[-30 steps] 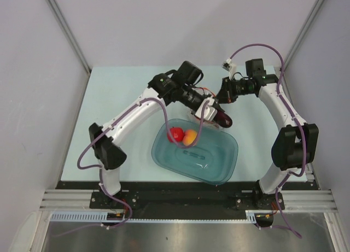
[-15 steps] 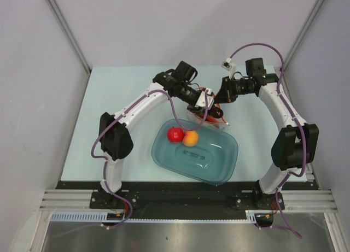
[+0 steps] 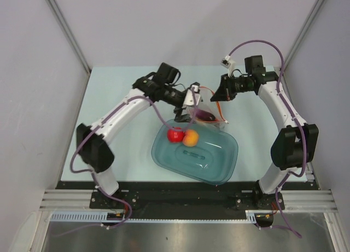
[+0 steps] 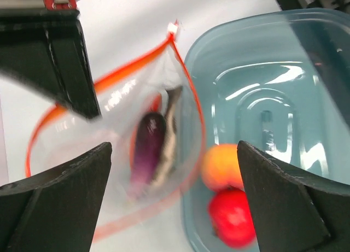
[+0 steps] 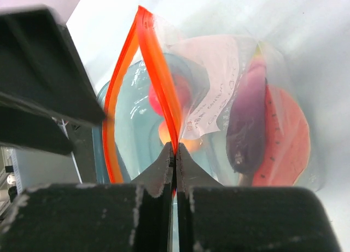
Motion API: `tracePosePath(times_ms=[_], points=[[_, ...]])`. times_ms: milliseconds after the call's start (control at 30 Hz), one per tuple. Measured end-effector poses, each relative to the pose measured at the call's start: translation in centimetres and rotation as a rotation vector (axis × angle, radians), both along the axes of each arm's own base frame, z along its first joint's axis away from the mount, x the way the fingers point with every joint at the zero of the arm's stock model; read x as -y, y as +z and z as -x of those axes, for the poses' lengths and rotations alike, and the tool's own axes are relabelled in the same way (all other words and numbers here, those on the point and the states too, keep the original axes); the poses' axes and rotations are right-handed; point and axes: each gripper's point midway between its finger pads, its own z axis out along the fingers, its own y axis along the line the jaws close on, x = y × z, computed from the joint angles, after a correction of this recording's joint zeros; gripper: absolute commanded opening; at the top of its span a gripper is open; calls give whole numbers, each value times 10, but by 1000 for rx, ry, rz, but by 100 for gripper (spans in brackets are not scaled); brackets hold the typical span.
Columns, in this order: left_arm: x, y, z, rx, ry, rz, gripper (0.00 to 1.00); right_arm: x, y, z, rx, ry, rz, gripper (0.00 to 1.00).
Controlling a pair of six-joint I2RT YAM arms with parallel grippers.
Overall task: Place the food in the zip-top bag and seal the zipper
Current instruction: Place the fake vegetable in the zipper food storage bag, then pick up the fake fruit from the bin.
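Observation:
The clear zip-top bag [image 3: 212, 116] lies at the teal tub's far rim, mouth held open. My right gripper [image 5: 175, 153] is shut on its red-orange zipper [image 5: 157, 71], lifting one lip. Inside the bag are the purple eggplant [image 4: 146, 151], the grey fish [image 4: 169, 142] and the red-orange wedge slice [image 5: 284, 137]. My left gripper [image 4: 175, 203] hovers open and empty just left of the bag mouth, above the tub's edge. The red apple [image 3: 175, 135] and the orange fruit [image 3: 190, 138] sit together in the tub.
The teal translucent tub [image 3: 210, 159] takes up the near middle of the pale table [image 3: 115, 110], right against the bag. Both arms crowd the space above the bag mouth. Grey walls close in on both sides and at the back.
My left gripper carried the eggplant to the bag mouth, opened and let it go, then pulled back to the left. The eggplant now lies in the bag. The right gripper stayed put.

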Motion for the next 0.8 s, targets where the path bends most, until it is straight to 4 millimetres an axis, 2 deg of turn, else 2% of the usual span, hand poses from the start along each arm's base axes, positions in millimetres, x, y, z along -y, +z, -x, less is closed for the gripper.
tracePosePath(times_ms=[133,233,300,367,500,667,800], points=[[-42,16,24,-3,103,51,95,-1,0,0,-5,2,1,0],[-64,7,38,16,147,58,94,-1,0,-3,-3,1,1,0],[-71,-15,45,12,165,39,93,-1,1,-6,-3,1,1,0],[-75,-45,45,-11,185,-4,92,-2,1,-9,-1,1,1,0],[-78,-95,35,-60,241,-96,93,-3,-1,-11,-8,0,1,0],[-72,-125,14,-50,289,-136,97,-4,-2,-11,-13,2,2,0],[-63,-142,16,-47,275,-157,99,-5,-3,-10,-14,2,7,0]])
